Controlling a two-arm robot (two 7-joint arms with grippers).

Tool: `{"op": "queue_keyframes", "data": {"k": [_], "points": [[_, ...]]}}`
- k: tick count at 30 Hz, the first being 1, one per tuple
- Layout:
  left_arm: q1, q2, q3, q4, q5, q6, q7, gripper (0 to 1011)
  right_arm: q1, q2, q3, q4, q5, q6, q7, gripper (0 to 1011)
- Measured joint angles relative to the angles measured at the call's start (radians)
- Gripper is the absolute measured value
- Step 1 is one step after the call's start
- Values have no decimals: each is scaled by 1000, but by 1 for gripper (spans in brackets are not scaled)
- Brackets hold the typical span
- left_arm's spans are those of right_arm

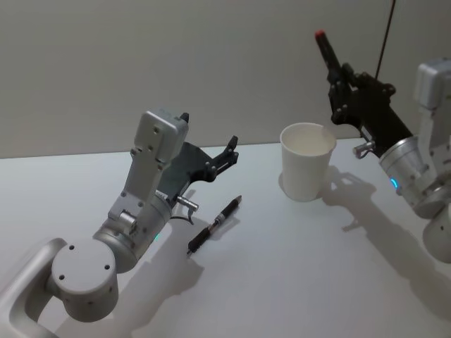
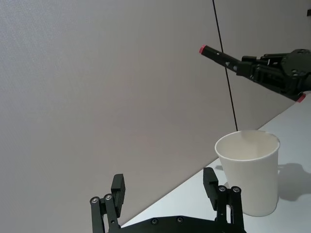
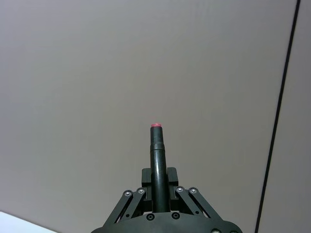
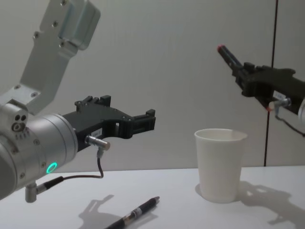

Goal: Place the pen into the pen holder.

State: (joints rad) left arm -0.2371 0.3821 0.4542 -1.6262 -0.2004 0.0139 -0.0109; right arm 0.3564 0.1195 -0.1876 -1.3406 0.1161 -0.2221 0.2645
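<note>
head view: the right pincer (image 1: 344,76) is raised to the right of and above the pen holder (image 1: 308,172). it is clamped tight on the lower barrel of a red-tipped pen (image 1: 325,49) that slants up and away. the pen holder stands upright on the bench (image 1: 296,274). the left pincer (image 1: 211,137) hovers over the bench, fingers spread wide with nothing between them. a second pen (image 1: 215,225) lies flat on the bench just beside that arm, well apart from the pen holder.

left wrist view: the spread fingers are to the left of the pen holder ahead. the held pen shows high above its rim and off to one side, not over the mouth.

right wrist view: two fingers press either side of the barrel, red tip aimed at the wall (image 3: 97,73).

chest view: the held pen sits clearly higher than the rim and apart from it.

the step in hand looks like the carry, with the drop not yet begun. the next move calls for bringing the pen over the open mouth, turning the wrist so the barrel points down, lowering one end past the rim, then letting go. the paper pen holder looks light, so a knock on the rim could tip it.
</note>
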Motion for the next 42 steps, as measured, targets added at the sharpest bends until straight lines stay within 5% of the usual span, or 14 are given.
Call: {"op": "queue_keyframes", "data": {"k": [22, 42], "points": [[0, 0, 0, 0, 0, 0, 0, 1001, 96, -45, -33, 208, -38, -176, 49, 172], [0, 0, 0, 0, 0, 0, 0, 1001, 125, -68, -55, 305, -45, -232, 62, 172]]}}
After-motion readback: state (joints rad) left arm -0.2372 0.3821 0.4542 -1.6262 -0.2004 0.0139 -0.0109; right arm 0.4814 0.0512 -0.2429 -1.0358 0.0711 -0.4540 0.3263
